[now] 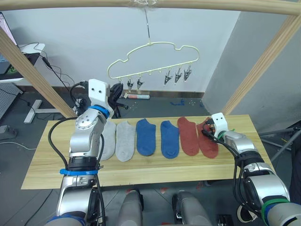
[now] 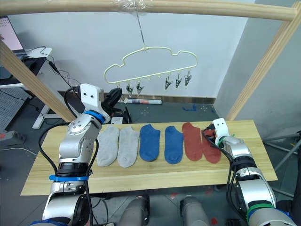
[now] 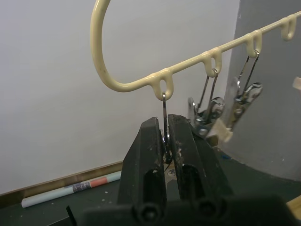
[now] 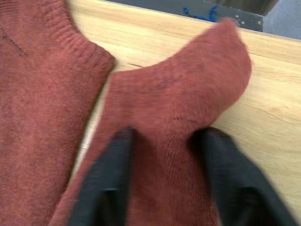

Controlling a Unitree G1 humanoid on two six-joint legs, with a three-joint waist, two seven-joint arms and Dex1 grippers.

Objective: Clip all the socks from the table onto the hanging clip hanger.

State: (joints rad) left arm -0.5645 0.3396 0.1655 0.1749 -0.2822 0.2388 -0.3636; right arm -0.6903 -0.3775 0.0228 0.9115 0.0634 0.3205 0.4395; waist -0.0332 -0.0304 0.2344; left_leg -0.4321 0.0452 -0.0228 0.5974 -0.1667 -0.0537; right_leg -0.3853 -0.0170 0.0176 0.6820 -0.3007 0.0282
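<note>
Socks: six lie in a row on the table (image 1: 141, 176), none clipped yet. Two light grey socks (image 1: 125, 140), two blue socks (image 1: 170, 138), two rust-red socks (image 1: 189, 135).
Clip hanger (image 1: 155, 47): hangs by its hook from the wooden pole (image 1: 150, 4), above and behind the sock row; every clip is bare.
Left gripper (image 3: 165, 136): raised to the hanger's left end, fingers pinched nearly closed on the wire of the end clip (image 3: 164, 110).
Right gripper (image 4: 164, 155): fingers about half open, straddling the outermost red sock (image 4: 178, 117) at its cuff end, pads down on the cloth but not closed.
Step in hand (judged): grasp that sock. Close on a fold of cuff only; keep clear of the neighbouring red sock, which lies just beside it.
Left-arm tip: hold the clip steady so the hanger does not swing.
Right wrist view adds: finger spread over the fabric, which the eye views leave too small to read.
Left wrist view adds: the pinch on the clip wire.
</note>
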